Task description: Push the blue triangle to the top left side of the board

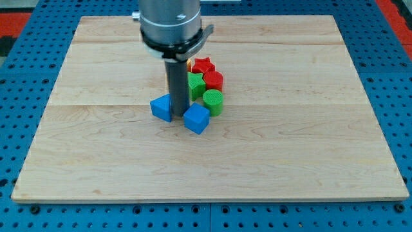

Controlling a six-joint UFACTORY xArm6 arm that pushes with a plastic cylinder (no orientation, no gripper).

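The blue triangle lies near the middle of the wooden board. My tip is down on the board right beside the triangle's right side, in the narrow gap between it and a blue cube. Whether the tip touches either block I cannot tell. The rod rises from there to the arm's grey body at the view's top.
A tight cluster stands just right of the rod: a green cylinder, a green block, a red block, a red star and a sliver of a yellow block. A blue pegboard surrounds the board.
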